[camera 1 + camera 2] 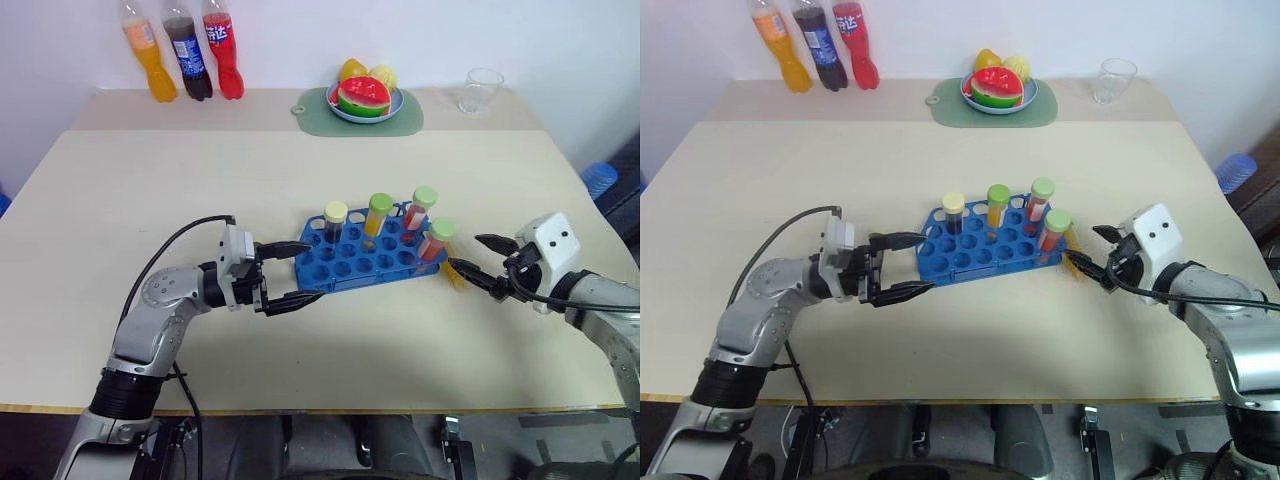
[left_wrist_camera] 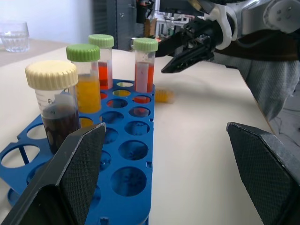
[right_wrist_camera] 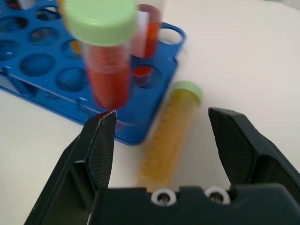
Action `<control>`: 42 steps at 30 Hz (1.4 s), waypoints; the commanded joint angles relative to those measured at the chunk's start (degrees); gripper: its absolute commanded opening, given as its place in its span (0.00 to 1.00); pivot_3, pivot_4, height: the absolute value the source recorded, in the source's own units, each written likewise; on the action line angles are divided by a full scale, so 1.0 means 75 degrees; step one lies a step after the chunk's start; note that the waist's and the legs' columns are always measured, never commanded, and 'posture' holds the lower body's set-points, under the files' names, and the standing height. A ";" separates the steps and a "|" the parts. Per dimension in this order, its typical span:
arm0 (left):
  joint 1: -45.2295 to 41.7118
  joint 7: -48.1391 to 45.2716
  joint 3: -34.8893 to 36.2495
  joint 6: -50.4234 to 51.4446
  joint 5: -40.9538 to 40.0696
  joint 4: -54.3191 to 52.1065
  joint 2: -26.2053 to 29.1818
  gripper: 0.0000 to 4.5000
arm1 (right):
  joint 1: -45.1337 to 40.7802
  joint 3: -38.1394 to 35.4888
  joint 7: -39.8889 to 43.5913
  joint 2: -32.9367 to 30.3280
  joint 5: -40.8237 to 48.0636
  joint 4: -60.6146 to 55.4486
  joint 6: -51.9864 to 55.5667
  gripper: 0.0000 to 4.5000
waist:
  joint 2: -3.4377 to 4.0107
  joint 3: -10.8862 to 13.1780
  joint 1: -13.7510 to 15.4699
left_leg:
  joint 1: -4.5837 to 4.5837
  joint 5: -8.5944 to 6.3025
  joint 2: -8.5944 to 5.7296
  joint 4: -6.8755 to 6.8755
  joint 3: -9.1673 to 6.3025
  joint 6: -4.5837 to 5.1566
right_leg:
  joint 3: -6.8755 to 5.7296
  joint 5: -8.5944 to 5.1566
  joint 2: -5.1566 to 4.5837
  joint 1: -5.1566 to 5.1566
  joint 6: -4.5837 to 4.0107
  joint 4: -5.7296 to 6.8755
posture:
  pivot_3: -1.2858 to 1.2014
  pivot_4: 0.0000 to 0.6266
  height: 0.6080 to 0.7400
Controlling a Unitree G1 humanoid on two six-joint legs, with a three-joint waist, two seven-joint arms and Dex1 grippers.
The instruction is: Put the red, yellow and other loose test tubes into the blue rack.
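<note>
The blue rack (image 1: 365, 252) sits mid-table holding four upright capped tubes, its near-left end between the wide-open, empty fingers of the left gripper (image 1: 297, 273), while a loose yellow tube (image 3: 168, 135) lies just beside its right end, before the open, empty right gripper (image 1: 478, 263).

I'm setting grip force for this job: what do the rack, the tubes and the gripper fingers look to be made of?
The blue rack: likely moulded plastic, glossy, with an even bright colour and thin webs between holes. The loose yellow tube on the table: clear plastic or glass, hard to tell; its green cap looks like matte plastic. The right gripper fingers: black, with a fine cross-hatched pad texture, possibly rubber.
</note>
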 commanded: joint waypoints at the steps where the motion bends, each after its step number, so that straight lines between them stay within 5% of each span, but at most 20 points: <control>1: 0.0013 0.0036 0.0179 -0.0117 -0.0066 -0.0312 0.0094 0.95 | -0.0336 0.0424 0.0287 0.0215 -0.0093 -0.0123 -0.0617 0.76 | 0.0000 0.0000 0.0003 | 0.0000 0.0000 0.0000 0.0000 0.0000 0.0000 | 0.0000 0.0000 0.0000 0.0000 0.0000 0.0000 | 0.52 0.24 1.00; 32: 0.0114 0.0211 0.0245 0.0004 -0.0120 -0.0552 0.0255 0.95 | -0.3724 0.1872 0.0943 0.1739 -0.1993 0.4419 -0.3869 0.76 | -0.0001 0.0002 -0.0031 | 0.0007 0.0000 0.0001 -0.0001 0.0011 0.0000 | 0.0000 0.0004 0.0000 0.0004 0.0005 -0.0001 | 0.52 0.24 1.00; 42: 0.0083 0.0226 0.0184 0.0006 -0.0117 -0.0517 0.0183 0.95 | -0.2747 0.1504 0.1487 0.0781 -0.1683 0.2903 -0.2367 0.76 | 0.0000 0.0003 0.0043 | 0.0005 0.0000 0.0001 -0.0003 0.0011 0.0000 | 0.0000 0.0003 -0.0002 0.0007 0.0006 -0.0007 | 0.52 0.24 1.00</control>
